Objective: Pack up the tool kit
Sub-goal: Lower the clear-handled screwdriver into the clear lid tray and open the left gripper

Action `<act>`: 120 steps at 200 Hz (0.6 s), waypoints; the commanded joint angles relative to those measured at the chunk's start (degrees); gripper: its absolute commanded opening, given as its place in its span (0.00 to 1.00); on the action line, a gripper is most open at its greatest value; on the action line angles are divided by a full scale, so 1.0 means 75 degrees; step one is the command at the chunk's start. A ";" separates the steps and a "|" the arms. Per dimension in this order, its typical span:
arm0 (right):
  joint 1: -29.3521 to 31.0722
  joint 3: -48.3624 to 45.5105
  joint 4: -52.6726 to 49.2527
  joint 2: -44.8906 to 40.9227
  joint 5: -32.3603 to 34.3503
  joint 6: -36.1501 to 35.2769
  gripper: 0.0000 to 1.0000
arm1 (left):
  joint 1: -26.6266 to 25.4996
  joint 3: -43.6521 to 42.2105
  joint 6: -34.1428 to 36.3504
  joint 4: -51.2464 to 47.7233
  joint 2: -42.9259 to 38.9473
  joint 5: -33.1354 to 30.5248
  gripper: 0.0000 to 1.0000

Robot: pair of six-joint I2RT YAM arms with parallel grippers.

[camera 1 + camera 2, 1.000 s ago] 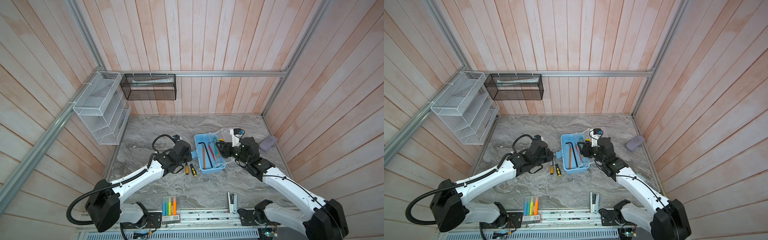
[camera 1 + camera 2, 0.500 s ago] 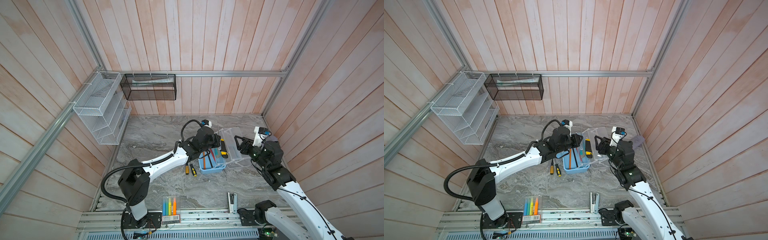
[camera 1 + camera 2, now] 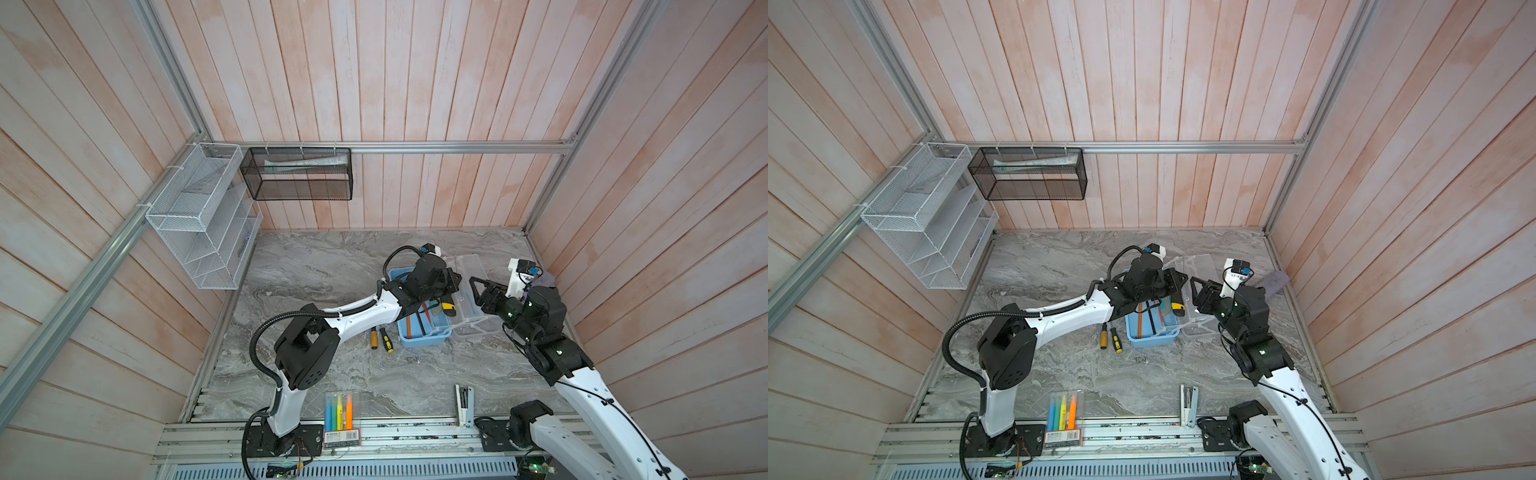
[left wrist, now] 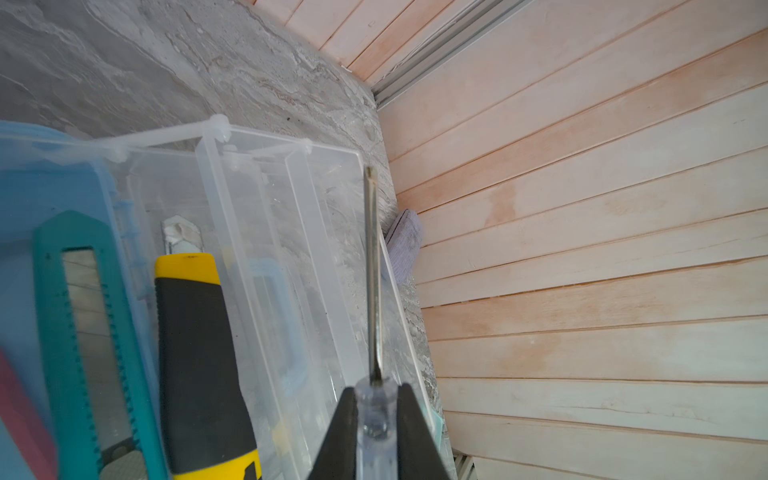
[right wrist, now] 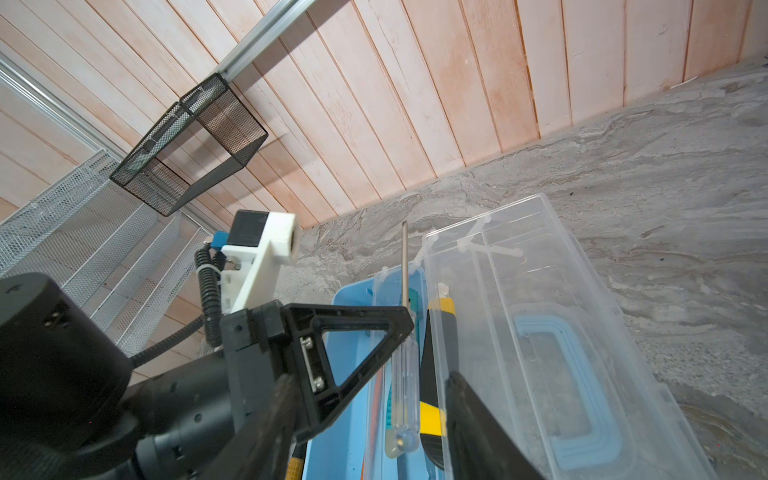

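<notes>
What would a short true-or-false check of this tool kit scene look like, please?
The left claw is shut on a clear-handled screwdriver. True.
The blue tool box is closed. False: its clear lid lies open beside it.
Two loose screwdrivers lie on the table beside the box. True.
The right claw grips the utility knife. False: it is open; the knife rests in the box.
The highlighter pack sits inside the box. False: it lies at the table's front edge.

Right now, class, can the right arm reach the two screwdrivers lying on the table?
Probably not: the screwdrivers lie beyond the blue box, with the left arm reaching over it.
</notes>
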 commanded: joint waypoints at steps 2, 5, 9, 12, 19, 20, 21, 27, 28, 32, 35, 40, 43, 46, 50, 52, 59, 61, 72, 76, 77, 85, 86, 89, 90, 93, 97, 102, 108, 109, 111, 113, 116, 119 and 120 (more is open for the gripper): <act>-0.0040 -0.0148 -0.0054 -0.0087 -0.0016 -0.0028 0.57 | -0.0046 0.0397 -0.0334 0.0020 0.0323 0.0151 0.00; -0.0042 -0.0161 -0.0060 -0.0090 -0.0027 -0.0028 0.57 | -0.0044 0.0423 -0.0356 0.0014 0.0355 0.0178 0.00; -0.0049 -0.0168 -0.0072 -0.0096 -0.0028 -0.0034 0.57 | -0.0044 0.0448 -0.0386 0.0009 0.0399 0.0208 0.00; -0.0042 -0.0172 -0.0070 -0.0101 -0.0020 -0.0030 0.57 | -0.0049 0.0455 -0.0405 0.0008 0.0425 0.0222 0.00; -0.0049 -0.0175 -0.0091 -0.0122 -0.0008 -0.0046 0.57 | -0.0050 0.0457 -0.0470 0.0048 0.0475 0.0267 0.00; -0.0050 -0.0180 -0.0090 -0.0124 -0.0007 -0.0049 0.57 | -0.0047 0.0456 -0.0480 0.0052 0.0477 0.0275 0.00; -0.0050 -0.0183 -0.0095 -0.0131 -0.0007 -0.0050 0.57 | -0.0045 0.0456 -0.0491 0.0059 0.0484 0.0279 0.00; -0.0051 -0.0197 -0.0092 -0.0157 0.0017 -0.0073 0.57 | -0.0044 0.0444 -0.0529 0.0077 0.0534 0.0304 0.00; -0.0051 -0.0197 -0.0090 -0.0159 0.0023 -0.0074 0.57 | -0.0044 0.0444 -0.0527 0.0078 0.0535 0.0305 0.00; -0.0062 -0.0197 -0.0096 -0.0177 0.0032 -0.0086 0.57 | -0.0044 0.0435 -0.0552 0.0084 0.0547 0.0306 0.00; -0.0062 -0.0197 -0.0093 -0.0183 0.0042 -0.0097 0.57 | -0.0054 0.0427 -0.0568 0.0095 0.0552 0.0306 0.00; -0.0079 -0.0204 -0.0098 -0.0195 0.0051 -0.0115 0.57 | -0.0056 0.0412 -0.0602 0.0127 0.0572 0.0317 0.00; -0.0076 -0.0211 -0.0109 -0.0190 0.0042 -0.0131 0.57 | -0.0048 0.0390 -0.0621 0.0145 0.0583 0.0334 0.00; -0.0077 -0.0218 -0.0105 -0.0185 0.0041 -0.0144 0.57 | -0.0057 0.0386 -0.0644 0.0148 0.0593 0.0340 0.00; -0.0086 -0.0212 -0.0115 -0.0175 0.0041 -0.0151 0.57 | -0.0058 0.0358 -0.0678 0.0159 0.0602 0.0330 0.00; -0.0089 -0.0210 -0.0131 -0.0173 0.0041 -0.0156 0.57 | -0.0062 0.0340 -0.0695 0.0178 0.0600 0.0330 0.00; -0.0097 -0.0209 -0.0146 -0.0155 0.0026 -0.0157 0.57 | -0.0068 0.0256 -0.0748 0.0273 0.0605 0.0330 0.00; -0.0097 -0.0221 -0.0147 -0.0150 0.0019 -0.0157 0.57 | -0.0076 0.0242 -0.0757 0.0294 0.0601 0.0330 0.00; -0.0098 -0.0271 -0.0114 -0.0149 -0.0034 -0.0140 0.57 | -0.0088 0.0188 -0.0837 0.0367 0.0616 0.0329 0.00; -0.0098 -0.0287 -0.0096 -0.0152 -0.0049 -0.0134 0.57 | -0.0090 0.0175 -0.0841 0.0387 0.0610 0.0329 0.01; -0.0098 -0.0283 -0.0092 -0.0156 -0.0051 -0.0128 0.57 | -0.0090 0.0175 -0.0841 0.0385 0.0614 0.0329 0.02; -0.0104 -0.0308 -0.0086 -0.0155 -0.0062 -0.0111 0.57 | -0.0104 0.0186 -0.0823 0.0336 0.0607 0.0291 0.09; -0.0101 -0.0305 -0.0082 -0.0158 -0.0063 -0.0110 0.57 | -0.0103 0.0192 -0.0826 0.0324 0.0601 0.0281 0.11; -0.0102 -0.0304 -0.0081 -0.0160 -0.0081 -0.0098 0.57 | -0.0111 0.0188 -0.0824 0.0307 0.0597 0.0257 0.14; -0.0100 -0.0309 -0.0079 -0.0155 -0.0079 -0.0104 0.57 | -0.0113 0.0187 -0.0821 0.0304 0.0596 0.0252 0.15; -0.0099 -0.0308 -0.0080 -0.0160 -0.0078 -0.0106 0.57 | -0.0114 0.0182 -0.0805 0.0302 0.0587 0.0238 0.17; -0.0098 -0.0314 -0.0080 -0.0161 -0.0079 -0.0109 0.57 | -0.0103 0.0164 -0.0806 0.0302 0.0578 0.0230 0.22; -0.0107 -0.0315 -0.0079 -0.0161 -0.0086 -0.0109 0.57 | -0.0102 0.0152 -0.0804 0.0293 0.0573 0.0214 0.28; -0.0109 -0.0322 -0.0077 -0.0152 -0.0083 -0.0110 0.57 | -0.0108 0.0151 -0.0803 0.0300 0.0583 0.0221 0.36; -0.0109 -0.0318 -0.0077 -0.0150 -0.0086 -0.0110 0.57 | -0.0105 0.0151 -0.0805 0.0301 0.0578 0.0223 0.37; -0.0109 -0.0321 -0.0080 -0.0143 -0.0085 -0.0110 0.57 | -0.0112 0.0151 -0.0806 0.0298 0.0588 0.0232 0.39; -0.0109 -0.0316 -0.0084 -0.0139 -0.0084 -0.0110 0.57 | -0.0108 0.0151 -0.0806 0.0295 0.0594 0.0244 0.40; -0.0109 -0.0319 -0.0078 -0.0137 -0.0092 -0.0110 0.58 | -0.0113 0.0148 -0.0806 0.0290 0.0596 0.0247 0.42; -0.0109 -0.0325 -0.0083 -0.0129 -0.0098 -0.0110 0.58 | -0.0109 0.0150 -0.0806 0.0290 0.0603 0.0256 0.43; -0.0109 -0.0320 -0.0080 -0.0127 -0.0105 -0.0116 0.58 | -0.0106 0.0151 -0.0806 0.0290 0.0600 0.0258 0.44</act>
